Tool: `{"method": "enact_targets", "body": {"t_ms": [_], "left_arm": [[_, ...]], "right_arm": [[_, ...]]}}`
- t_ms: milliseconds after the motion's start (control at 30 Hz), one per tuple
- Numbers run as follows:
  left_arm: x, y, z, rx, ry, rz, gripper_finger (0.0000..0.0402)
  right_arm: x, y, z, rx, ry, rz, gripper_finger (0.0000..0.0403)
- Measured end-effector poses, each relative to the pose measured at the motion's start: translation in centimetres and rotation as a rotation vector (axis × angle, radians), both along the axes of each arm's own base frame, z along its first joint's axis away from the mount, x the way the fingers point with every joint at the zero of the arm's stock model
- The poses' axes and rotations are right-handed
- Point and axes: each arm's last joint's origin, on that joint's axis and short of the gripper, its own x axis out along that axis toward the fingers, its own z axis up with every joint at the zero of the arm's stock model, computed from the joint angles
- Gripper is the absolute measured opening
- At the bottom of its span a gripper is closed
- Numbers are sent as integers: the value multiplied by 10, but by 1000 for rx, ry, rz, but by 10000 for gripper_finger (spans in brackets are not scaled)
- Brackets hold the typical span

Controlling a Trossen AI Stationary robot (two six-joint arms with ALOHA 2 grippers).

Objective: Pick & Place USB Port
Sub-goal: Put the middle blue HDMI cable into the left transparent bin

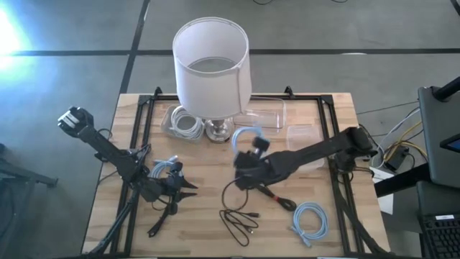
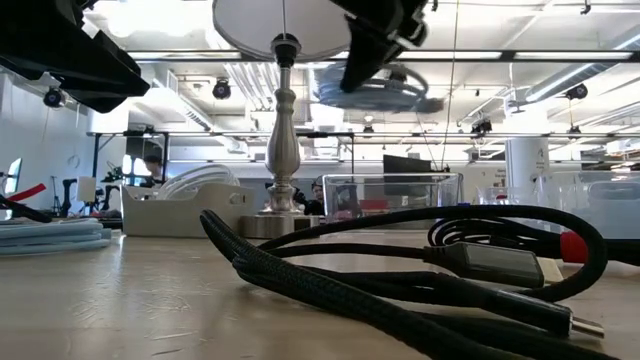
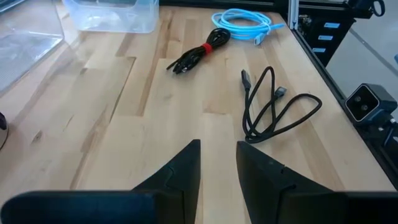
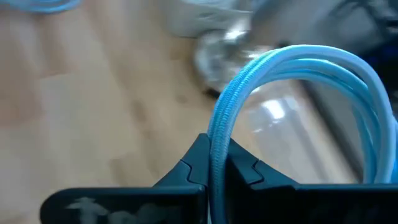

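Note:
My right gripper [image 1: 249, 149] hovers above the table's middle, just in front of the lamp, shut on a light-blue coiled cable [image 1: 244, 134]. In the low view the coil [image 2: 378, 90] hangs in the air below the gripper [image 2: 380, 45]. My left gripper [image 1: 184, 188] waits well above the table's left part, open and touching nothing; its fingers [image 3: 217, 165] point across the table. A second light-blue coil [image 1: 310, 219], a loose black cable [image 1: 241, 219] and a black cable with a red tie [image 1: 277, 194] lie flat on the wood. My right gripper pinches the light-blue coil between its two fingers [image 4: 198, 162], across a bundle of several strands [image 4: 219, 134] on one side of the loop. The coil is lifted clear of the table and arches out past the fingertips [image 4: 311, 62].
A lamp with a white shade [image 1: 212, 65] stands at the table's far middle. Clear plastic bins [image 1: 267, 115] sit beside its base, one holding a white cable [image 1: 185, 124]. Another bluish cable [image 1: 165, 170] lies near my left gripper. Black frame rails [image 1: 338, 180] run along both sides.

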Motion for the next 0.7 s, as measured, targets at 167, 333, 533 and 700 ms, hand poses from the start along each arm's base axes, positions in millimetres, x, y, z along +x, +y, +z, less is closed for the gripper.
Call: {"method": "enact_targets", "body": {"t_ms": [167,333,533,700], "left_arm": [[0,0,0,3,-1,6,106],[0,1,0,8,-6,18,106],[0,1,0,9,-8,24,106],[0,1,0,10,-10,29,106]], "right_arm": [[-13,-18,-10,-85,-18,-108,14],[-16,-55,-31,-210,38,-230,13],[-15,-102,-42,-203,37,-365,13],[-7,-136,-54,-203,-43,-385,13]]}}
